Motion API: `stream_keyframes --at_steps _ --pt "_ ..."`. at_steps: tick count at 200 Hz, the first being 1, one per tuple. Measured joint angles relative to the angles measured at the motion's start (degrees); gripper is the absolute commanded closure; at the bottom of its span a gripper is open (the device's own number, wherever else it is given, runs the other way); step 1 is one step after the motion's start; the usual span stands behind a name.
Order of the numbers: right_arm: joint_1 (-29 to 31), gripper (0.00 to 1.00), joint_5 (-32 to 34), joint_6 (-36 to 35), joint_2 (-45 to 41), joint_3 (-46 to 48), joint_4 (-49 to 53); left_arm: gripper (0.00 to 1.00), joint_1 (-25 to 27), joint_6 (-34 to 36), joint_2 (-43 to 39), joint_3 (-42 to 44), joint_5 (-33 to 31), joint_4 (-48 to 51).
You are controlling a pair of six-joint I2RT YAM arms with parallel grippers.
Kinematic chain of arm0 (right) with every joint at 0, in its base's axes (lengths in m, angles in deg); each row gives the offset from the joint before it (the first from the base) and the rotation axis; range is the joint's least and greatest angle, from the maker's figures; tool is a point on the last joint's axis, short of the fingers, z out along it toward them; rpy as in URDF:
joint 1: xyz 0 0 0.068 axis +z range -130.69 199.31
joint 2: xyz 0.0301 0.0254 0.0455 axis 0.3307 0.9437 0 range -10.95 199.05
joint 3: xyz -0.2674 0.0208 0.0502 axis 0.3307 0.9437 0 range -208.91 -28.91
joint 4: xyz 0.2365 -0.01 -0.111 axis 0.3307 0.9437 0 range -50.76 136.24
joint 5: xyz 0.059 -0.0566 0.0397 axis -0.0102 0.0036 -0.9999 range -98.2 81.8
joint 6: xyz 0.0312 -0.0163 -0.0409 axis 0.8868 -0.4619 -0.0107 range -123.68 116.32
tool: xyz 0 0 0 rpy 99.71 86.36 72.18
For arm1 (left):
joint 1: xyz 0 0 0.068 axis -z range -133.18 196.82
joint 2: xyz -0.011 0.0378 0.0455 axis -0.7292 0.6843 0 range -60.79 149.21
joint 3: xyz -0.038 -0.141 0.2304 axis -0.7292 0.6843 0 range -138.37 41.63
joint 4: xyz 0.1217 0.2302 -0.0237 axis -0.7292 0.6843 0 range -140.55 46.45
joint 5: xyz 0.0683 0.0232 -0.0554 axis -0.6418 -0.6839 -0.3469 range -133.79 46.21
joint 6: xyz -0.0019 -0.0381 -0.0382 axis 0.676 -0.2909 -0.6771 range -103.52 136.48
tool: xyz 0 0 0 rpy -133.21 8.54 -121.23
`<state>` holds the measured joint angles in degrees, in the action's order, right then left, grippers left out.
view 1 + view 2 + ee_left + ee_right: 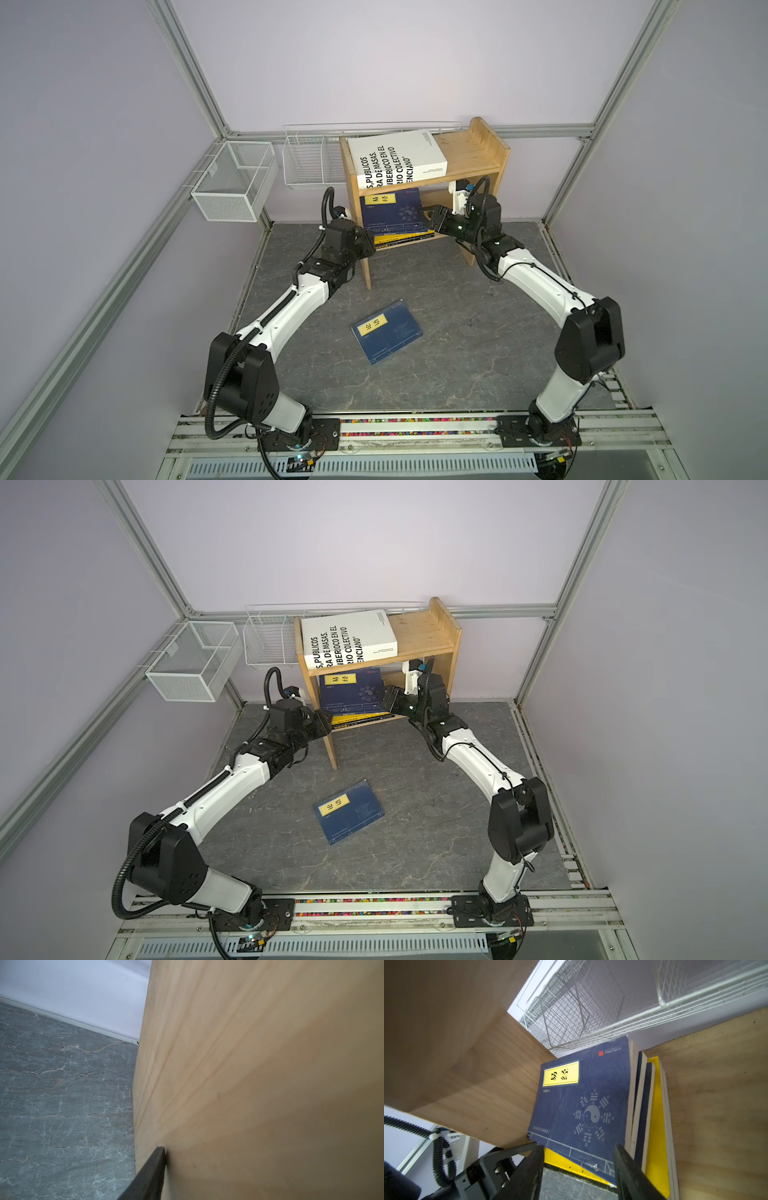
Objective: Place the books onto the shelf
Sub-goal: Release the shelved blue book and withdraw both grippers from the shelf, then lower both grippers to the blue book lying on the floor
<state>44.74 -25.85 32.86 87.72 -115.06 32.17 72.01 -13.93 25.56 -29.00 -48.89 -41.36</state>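
The pine shelf (pixel 473 153) stands at the back of the table. A thick white book (pixel 395 160) lies on its top tier. On the lower tier navy books (pixel 581 1101) lie in a stack on a yellow book (pixel 654 1115). Another navy book with a yellow label (pixel 386 332) lies flat on the table in front. My right gripper (pixel 579 1159) is open, its fingers astride the near corner of the front navy book. My left gripper (pixel 370 245) is at the shelf's left side panel. One black finger (pixel 153 1167) rests against the wood, and the other is hidden.
Two white wire baskets (pixel 235 180) (pixel 311 160) hang on the back left frame. Aluminium posts ring the grey stone-patterned table (pixel 457 332). The shelf's front left leg (pixel 367 278) stands close to the left arm.
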Motion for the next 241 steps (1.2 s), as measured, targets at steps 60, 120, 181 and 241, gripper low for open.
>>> stream_keyframes --at_steps 60,120,181,241 --pt "0.87 0.43 -0.07 -1.51 -4.81 3.04 0.00 0.23 -0.28 -1.36 -4.35 1.29 -1.66 2.69" --pt "4.81 0.35 -0.94 -8.52 -12.09 10.60 8.68 0.11 -0.59 2.58 -22.29 15.61 8.57 0.13" --pt "7.26 0.21 -0.17 -10.21 -15.41 27.52 10.93 0.11 -0.59 -8.04 -34.51 33.92 11.85 5.95" --pt "8.81 0.23 0.33 -9.68 -2.12 29.18 11.43 0.12 -0.52 -24.24 -42.18 51.58 12.04 7.19"
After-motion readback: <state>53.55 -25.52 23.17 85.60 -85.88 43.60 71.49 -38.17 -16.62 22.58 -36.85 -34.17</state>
